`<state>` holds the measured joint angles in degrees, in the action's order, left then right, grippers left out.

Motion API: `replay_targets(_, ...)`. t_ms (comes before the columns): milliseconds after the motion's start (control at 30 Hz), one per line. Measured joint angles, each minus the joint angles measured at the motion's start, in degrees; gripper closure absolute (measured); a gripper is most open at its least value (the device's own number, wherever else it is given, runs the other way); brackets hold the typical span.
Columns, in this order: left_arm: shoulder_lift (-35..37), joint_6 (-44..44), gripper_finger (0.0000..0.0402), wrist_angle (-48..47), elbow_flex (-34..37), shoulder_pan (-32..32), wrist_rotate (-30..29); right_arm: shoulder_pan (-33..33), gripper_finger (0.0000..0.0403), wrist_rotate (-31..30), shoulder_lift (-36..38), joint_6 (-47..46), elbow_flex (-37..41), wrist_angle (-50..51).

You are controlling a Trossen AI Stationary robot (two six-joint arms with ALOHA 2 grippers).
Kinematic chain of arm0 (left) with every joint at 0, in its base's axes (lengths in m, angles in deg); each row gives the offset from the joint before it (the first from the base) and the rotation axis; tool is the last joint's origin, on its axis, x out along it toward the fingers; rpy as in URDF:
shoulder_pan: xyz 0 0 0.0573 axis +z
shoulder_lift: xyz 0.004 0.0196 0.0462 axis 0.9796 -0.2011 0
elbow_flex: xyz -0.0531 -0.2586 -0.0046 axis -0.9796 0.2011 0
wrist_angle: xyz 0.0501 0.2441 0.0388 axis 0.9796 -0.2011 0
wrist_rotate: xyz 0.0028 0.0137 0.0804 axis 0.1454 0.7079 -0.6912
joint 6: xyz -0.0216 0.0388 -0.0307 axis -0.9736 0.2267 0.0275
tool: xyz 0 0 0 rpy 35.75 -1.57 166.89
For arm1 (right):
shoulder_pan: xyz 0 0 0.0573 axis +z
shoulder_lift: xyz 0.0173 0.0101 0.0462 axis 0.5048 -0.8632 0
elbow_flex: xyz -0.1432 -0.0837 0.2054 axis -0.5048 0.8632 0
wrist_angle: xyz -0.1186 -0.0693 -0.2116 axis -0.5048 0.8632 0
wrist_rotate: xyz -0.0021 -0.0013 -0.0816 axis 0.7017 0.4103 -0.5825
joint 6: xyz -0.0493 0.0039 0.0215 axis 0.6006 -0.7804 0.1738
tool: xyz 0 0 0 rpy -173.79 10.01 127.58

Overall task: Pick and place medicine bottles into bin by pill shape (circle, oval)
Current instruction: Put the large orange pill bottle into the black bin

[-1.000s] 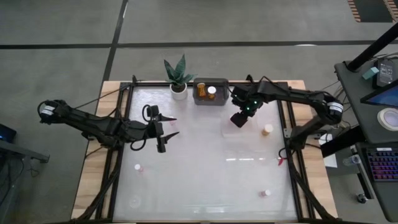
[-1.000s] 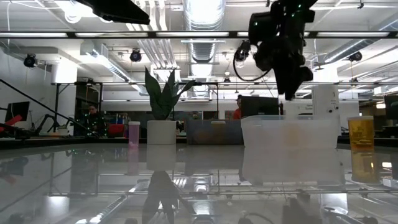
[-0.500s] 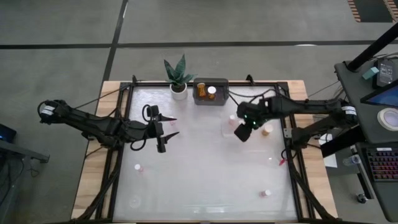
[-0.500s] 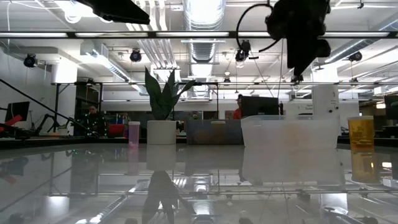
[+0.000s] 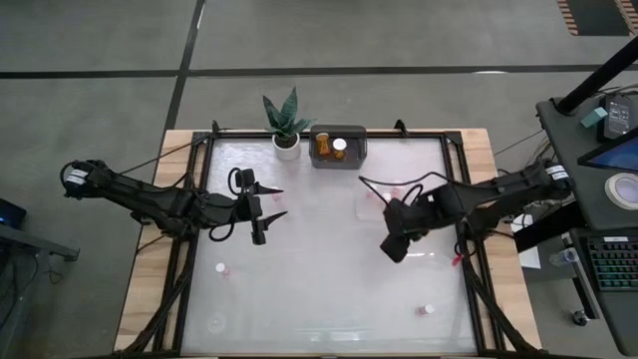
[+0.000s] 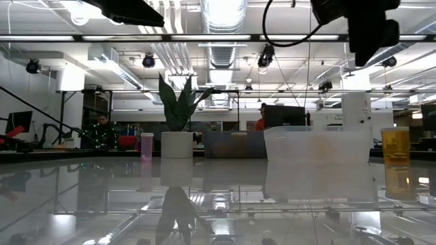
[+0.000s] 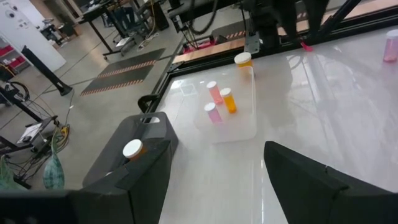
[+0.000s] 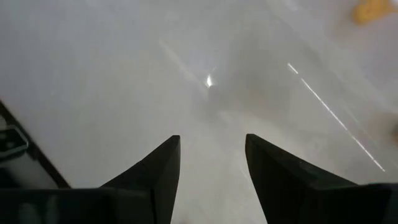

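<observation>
My right gripper hangs open and empty over bare table, on the near side of a clear bin. That bin holds two pink bottles and an amber one, all upright. A dark bin at the far edge holds an amber bottle and a white-capped one. More bottles stand on the table: an amber one to the right of the clear bin, and small pink ones at the near left and near right. My left gripper waits open left of centre.
A white plant pot with a green plant stands at the far edge, left of the dark bin. A black frame runs along the table's sides. Bare table lies between the two grippers and toward the near edge.
My right gripper has swung from beside the dark bin at the far edge toward the near edge and a little to the right, passing over the clear bin and rising slightly, with its wrist rolling. Its fingers stay apart.
</observation>
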<state>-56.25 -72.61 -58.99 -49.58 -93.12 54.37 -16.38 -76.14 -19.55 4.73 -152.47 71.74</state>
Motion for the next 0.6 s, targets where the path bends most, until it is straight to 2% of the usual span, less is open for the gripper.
replay_targets(233,0.0,0.0,0.0162,0.0,0.1,0.0,0.0,2.4,0.0230,-0.2,0.0,2.8,0.3,0.0)
replay_targets(400,0.0,-0.1,0.0162,0.0,0.2,0.0,0.0,2.4,0.0231,-1.0,0.0,11.6,1.2,-0.1)
replay_targets(600,0.0,-0.8,0.0162,0.1,0.6,0.0,0.0,2.4,0.0236,-12.0,0.8,20.6,5.5,-7.7)
